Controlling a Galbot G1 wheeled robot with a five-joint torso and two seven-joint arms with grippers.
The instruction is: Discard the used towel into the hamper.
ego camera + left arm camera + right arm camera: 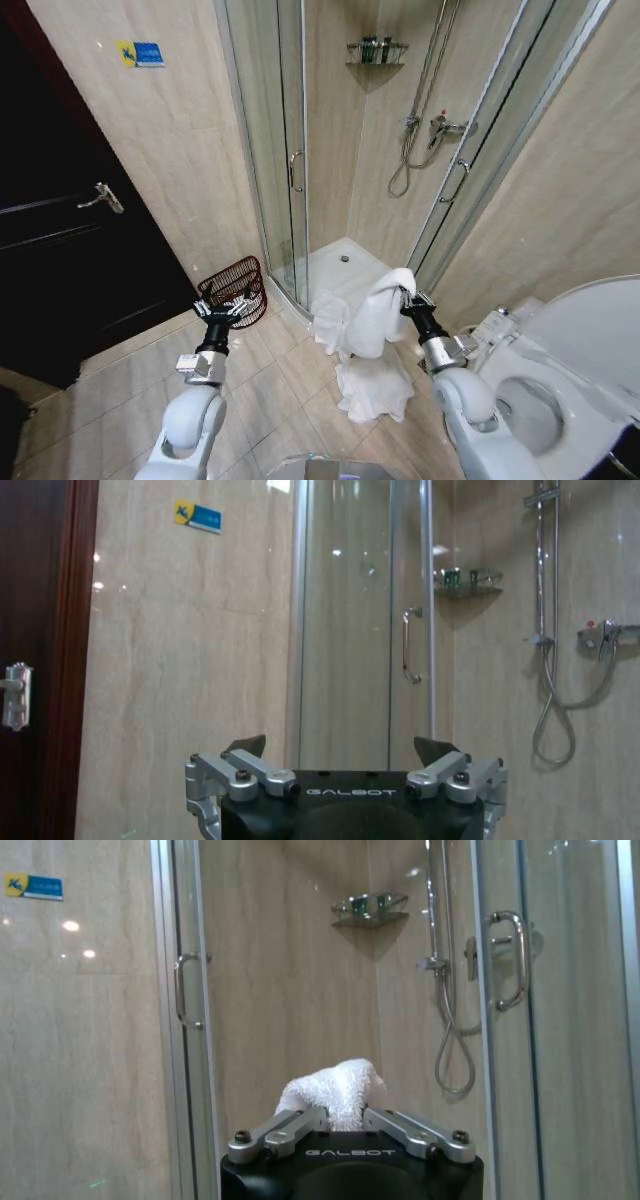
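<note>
Towel: white towel (375, 318) hangs from the right pincer, draped in folds; its lower part pools on the tiled floor (270, 385) in front of the shower stall. In the right wrist view a tuft of the towel (335, 1095) stands up between the two fingers.
Right pincer: right pincer (408, 296) is raised above the floor, pinching the top of the towel, just in front of the open shower entrance; its fingers (275, 1134) are drawn in against the cloth.
Left pincer: left pincer (222, 309) is held up on the robot's left, spread wide and holding nothing, right in front of the hamper as the head view shows it; whether it touches the rim cannot be told. In the left wrist view the left pincer (345, 751) has its fingertips well apart.
Hamper: dark red-brown wire hamper (235, 288) stands on the floor against the beige tiled wall, between the dark door (70, 250) and the shower's glass door (270, 160), well to the left of the towel.
Surroundings: toilet (570, 370) with raised lid sits at the robot's right, near the right arm.
</note>
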